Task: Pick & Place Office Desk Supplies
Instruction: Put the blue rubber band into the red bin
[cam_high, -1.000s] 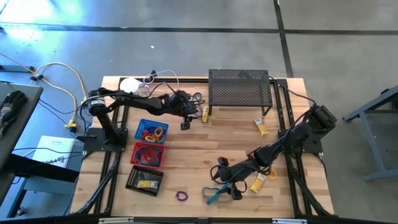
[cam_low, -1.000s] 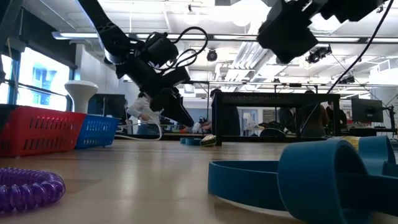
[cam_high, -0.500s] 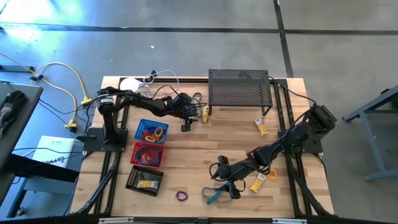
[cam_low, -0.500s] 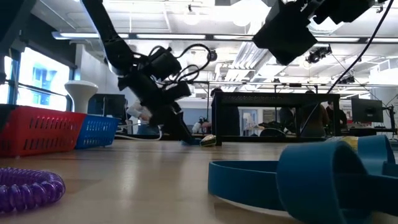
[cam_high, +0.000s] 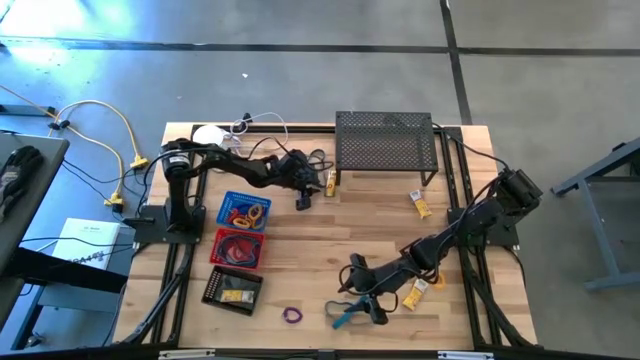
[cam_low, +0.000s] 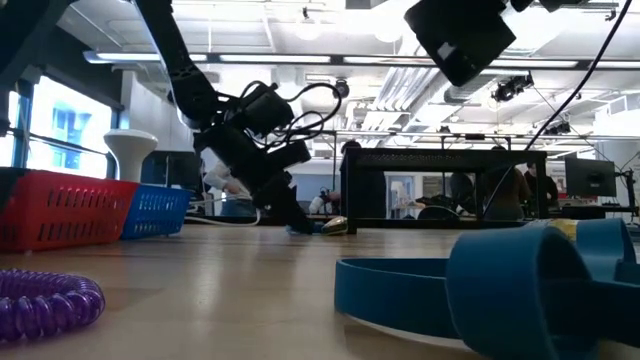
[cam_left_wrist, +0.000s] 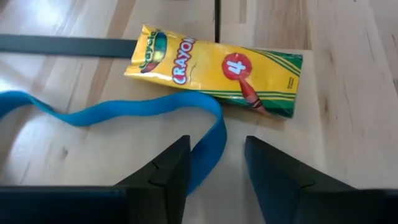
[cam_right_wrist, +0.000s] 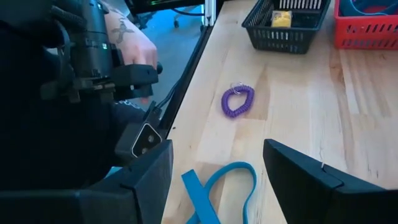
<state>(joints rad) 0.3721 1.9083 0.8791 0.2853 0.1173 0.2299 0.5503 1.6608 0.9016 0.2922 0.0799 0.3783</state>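
Left end effector (cam_left_wrist: 214, 165), fingers parted around a blue elastic loop (cam_left_wrist: 124, 112), upper centre; right end effector (cam_right_wrist: 217, 180) open, lower centre, above another blue loop (cam_right_wrist: 221, 186).

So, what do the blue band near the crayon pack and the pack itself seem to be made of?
The blue band looks like matte rubber or elastic: a flat strip bending in soft curves. The crayon pack looks like a glossy printed wrapper, perhaps plastic film: it shows shine and wrinkles at one end.
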